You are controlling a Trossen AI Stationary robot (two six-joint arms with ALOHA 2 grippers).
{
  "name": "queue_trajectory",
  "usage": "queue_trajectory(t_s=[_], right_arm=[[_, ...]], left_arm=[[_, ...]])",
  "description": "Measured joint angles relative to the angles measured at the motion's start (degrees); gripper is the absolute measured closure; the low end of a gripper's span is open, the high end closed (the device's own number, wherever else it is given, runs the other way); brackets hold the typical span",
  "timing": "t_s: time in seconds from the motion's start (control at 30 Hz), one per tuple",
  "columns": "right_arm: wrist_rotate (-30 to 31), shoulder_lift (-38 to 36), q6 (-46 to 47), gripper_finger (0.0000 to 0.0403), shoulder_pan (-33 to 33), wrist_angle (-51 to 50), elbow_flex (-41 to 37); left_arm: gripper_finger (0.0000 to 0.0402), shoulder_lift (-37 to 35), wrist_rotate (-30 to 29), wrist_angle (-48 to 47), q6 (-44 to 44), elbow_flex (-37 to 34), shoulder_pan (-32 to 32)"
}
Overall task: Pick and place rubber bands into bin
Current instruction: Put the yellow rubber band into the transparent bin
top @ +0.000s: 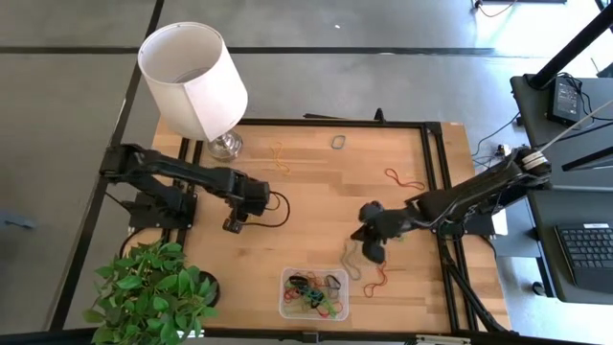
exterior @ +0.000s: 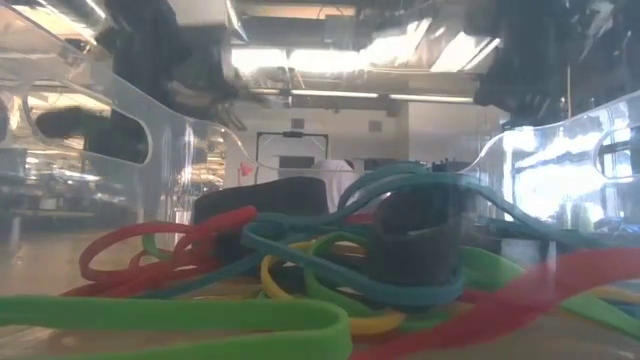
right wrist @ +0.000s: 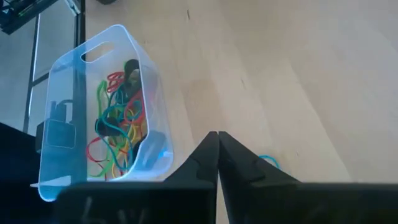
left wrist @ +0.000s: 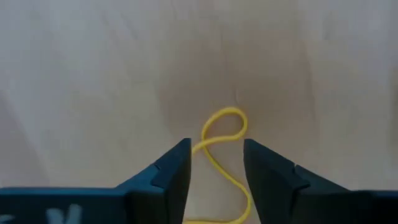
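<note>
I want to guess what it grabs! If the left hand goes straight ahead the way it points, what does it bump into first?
Probably the yellow band. It lies on the table between the open left hand's fingers; depth is hard to judge.

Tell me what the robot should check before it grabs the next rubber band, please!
1. Left pincer open: ok, fingers stand apart.
2. Band lined up: ok, the yellow rubber band lies on the table between the left fingers.
3. Yellow band already gripped: not ok, it lies loose on the wood.
4. Right pincer shut: ok, fingers pressed together.
5. Right pincer carrying a band: cannot tell; a teal band peeks out beside its fingers.
6. Bin ready: ok, upright, with bands inside and room left.
</note>
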Motion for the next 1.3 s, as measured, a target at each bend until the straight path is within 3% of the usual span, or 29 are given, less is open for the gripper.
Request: queue_trajectory(t_s=[0.27, 0.37, 0.47, 0.63, 0.77, 0.97, 1.1, 1.3], right_arm=[[0.0, -2.8, 0.0, 0.0384, 0.0, -0.2, -2.5], [0.0, -2.7, -0.1, 0.0387, 0.0, -0.2, -2.5], [0.0, -2.7, -0.3, 0.0391, 0.0, -0.2, -2.5], [0.0, -2.7, -3.8, 0.0393, 0.0, -0.8, -2.5], [-0.1, -2.7, -7.7, 0.0393, 0.0, -1.8, -2.5], [-0.1, -2.7, -9.0, 0.0393, 0.0, -5.5, -2.5], [-0.1, -2.7, -9.0, 0.0393, 0.0, -9.4, -2.5], [-0.1, -2.7, -7.7, 0.0393, 0.0, -11.3, -2.5]], left_arm=[[0.0262, 9.5, -1.4, 0.1, 0.0, 0.5, 0.1], [0.0306, 10.6, -0.9, 0.0, 0.0, 0.8, 0.1], [0.0379, 10.7, -1.7, 0.1, -0.2, 1.1, 0.0], [0.0398, 11.8, -2.1, -4.0, -4.2, 6.3, -0.4], [0.0399, 11.7, -2.4, -9.2, -6.7, 15.3, -2.4], [0.0399, 13.3, -9.1, -17.0, -12.5, 31.7, -8.3], [0.0399, 17.3, -12.8, -23.4, -15.4, 44.1, -12.0], [0.0399, 27.3, -13.4, -31.1, -16.1, 64.3, -17.6]])
